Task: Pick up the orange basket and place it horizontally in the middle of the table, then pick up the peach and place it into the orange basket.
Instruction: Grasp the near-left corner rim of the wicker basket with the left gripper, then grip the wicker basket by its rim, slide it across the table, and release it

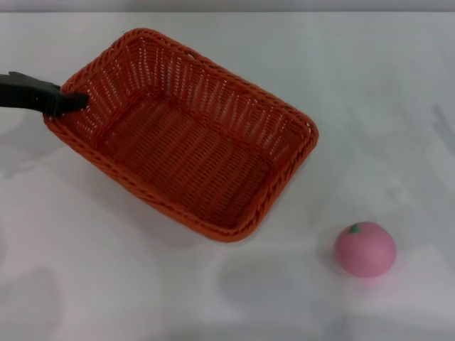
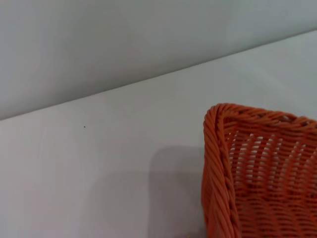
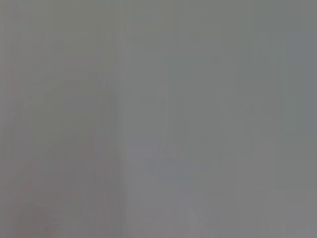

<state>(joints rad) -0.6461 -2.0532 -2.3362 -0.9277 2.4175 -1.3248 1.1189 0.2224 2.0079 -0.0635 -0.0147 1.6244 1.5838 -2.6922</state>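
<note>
The orange basket (image 1: 234, 106) lies diagonally on the white table (image 1: 370, 85), left of centre, with nothing inside it. My left gripper (image 1: 71, 101) reaches in from the left edge and grips the basket's short left wall at the rim, one black finger showing on the inner side. A corner of the orange basket (image 2: 218, 163) fills the lower right of the left wrist view; my own fingers do not show there. The pink peach (image 1: 365, 248) sits on the table at the front right, apart from the basket. My right gripper is out of view.
Bare white tabletop (image 2: 99, 173) surrounds the basket and the peach. The table's far edge (image 1: 284, 13) runs along the back, with a grey wall (image 2: 124, 39) behind it. The right wrist view shows only a blank grey surface.
</note>
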